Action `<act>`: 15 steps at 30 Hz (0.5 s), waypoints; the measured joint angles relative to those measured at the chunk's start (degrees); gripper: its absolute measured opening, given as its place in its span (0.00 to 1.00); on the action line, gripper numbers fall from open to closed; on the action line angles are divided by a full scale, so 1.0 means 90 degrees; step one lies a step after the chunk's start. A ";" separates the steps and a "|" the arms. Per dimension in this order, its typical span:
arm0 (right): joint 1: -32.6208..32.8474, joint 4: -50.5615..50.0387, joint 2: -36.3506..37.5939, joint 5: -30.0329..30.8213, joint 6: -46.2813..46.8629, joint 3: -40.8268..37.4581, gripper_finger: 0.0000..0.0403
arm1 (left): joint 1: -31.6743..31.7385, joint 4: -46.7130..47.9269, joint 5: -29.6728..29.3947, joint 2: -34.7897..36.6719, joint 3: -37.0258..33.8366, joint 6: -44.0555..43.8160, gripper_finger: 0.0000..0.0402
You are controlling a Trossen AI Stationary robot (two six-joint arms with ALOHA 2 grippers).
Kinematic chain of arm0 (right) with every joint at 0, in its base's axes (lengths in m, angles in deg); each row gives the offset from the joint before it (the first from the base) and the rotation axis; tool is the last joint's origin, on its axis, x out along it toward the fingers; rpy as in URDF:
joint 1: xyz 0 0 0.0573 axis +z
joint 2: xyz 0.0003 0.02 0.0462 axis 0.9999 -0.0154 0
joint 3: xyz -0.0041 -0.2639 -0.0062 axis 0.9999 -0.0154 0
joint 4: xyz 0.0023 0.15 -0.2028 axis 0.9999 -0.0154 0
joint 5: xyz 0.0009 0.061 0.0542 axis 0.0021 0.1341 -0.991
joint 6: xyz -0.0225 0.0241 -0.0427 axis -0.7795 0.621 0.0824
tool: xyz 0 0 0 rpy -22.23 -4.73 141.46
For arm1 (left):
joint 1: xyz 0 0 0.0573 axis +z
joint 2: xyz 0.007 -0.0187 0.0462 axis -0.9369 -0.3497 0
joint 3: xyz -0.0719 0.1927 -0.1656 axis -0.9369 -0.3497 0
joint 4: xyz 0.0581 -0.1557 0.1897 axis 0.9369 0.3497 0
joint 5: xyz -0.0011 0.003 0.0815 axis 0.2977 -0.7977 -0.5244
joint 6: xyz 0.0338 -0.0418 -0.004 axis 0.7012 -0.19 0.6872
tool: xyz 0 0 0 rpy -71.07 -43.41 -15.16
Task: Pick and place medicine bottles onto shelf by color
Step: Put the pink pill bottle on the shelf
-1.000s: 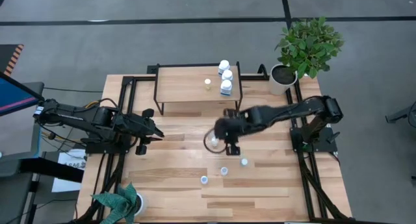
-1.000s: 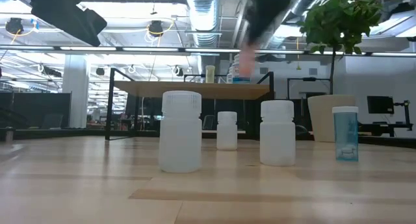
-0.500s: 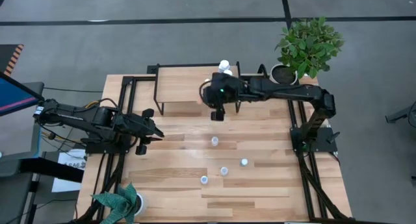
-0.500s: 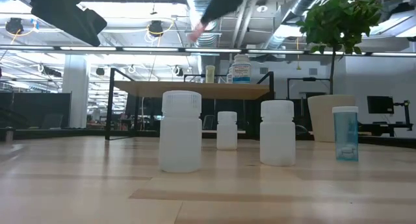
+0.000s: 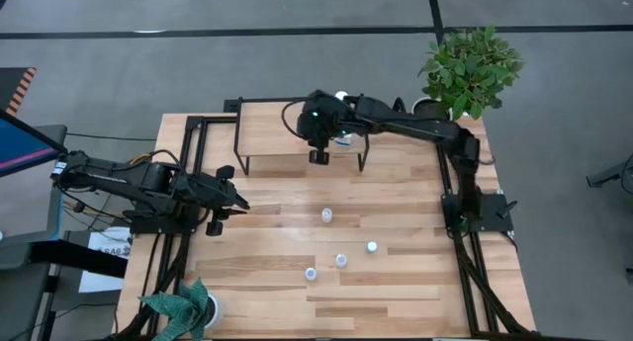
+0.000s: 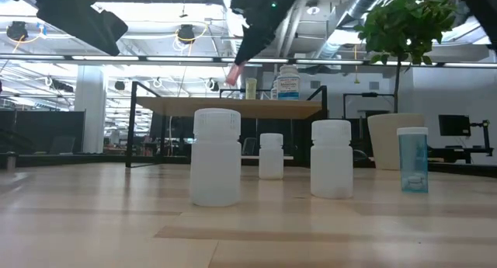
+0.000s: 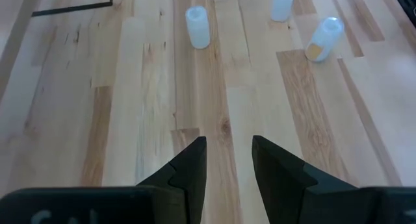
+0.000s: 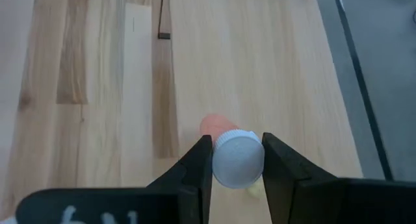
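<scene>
Wood is what dominates — the big tabletop [image 5: 396,282], with the small raised shelf [image 5: 272,128] on thin black legs at its far edge. That shelf is where the work is: the right gripper [image 8: 232,160] hangs above its board, fingers clamped on a small bottle [image 8: 238,159] with a pale cap, a reddish-orange part showing beyond that cap in the right wrist view. So the step in hand looks like a carry just arriving, with placement not yet done.

The next move, as I judge it, calls for lowering the bottle upright onto bare board and opening only once it stands. Where it belongs by colour is hard to say — the arm hides most of what is already on the shelf.

A leafy plant [image 5: 472,66] in a white pot stands just off the shelf's right end, and the low view shows a larger white bottle with a bluish label [image 6: 288,82] and a yellowish one [image 6: 251,88] standing on the board near the gripper; those are what could be knocked during the descent.

The left gripper [image 7: 229,160] waits over the table's left side, fingers partly open on nothing. Four small bottles [image 5: 326,215] wait, loosely scattered on the open tabletop in front of the shelf, well clear of it.
</scene>
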 joint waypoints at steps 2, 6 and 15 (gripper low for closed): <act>-0.0033 -0.0370 -0.0254 -0.0032 -0.0123 0.0505 0.27 | 0.0000 -0.0004 0.0000 0.0002 0.0000 0.0060 0.27; -0.0069 -0.1064 -0.0698 -0.0120 -0.0196 0.1483 0.27 | 0.0000 -0.0003 0.0000 0.0002 0.0000 0.0114 0.27; -0.0262 -0.1806 -0.1393 -0.0121 -0.0660 0.2379 0.27 | 0.0000 -0.0010 0.0000 0.0000 0.0000 0.0114 0.27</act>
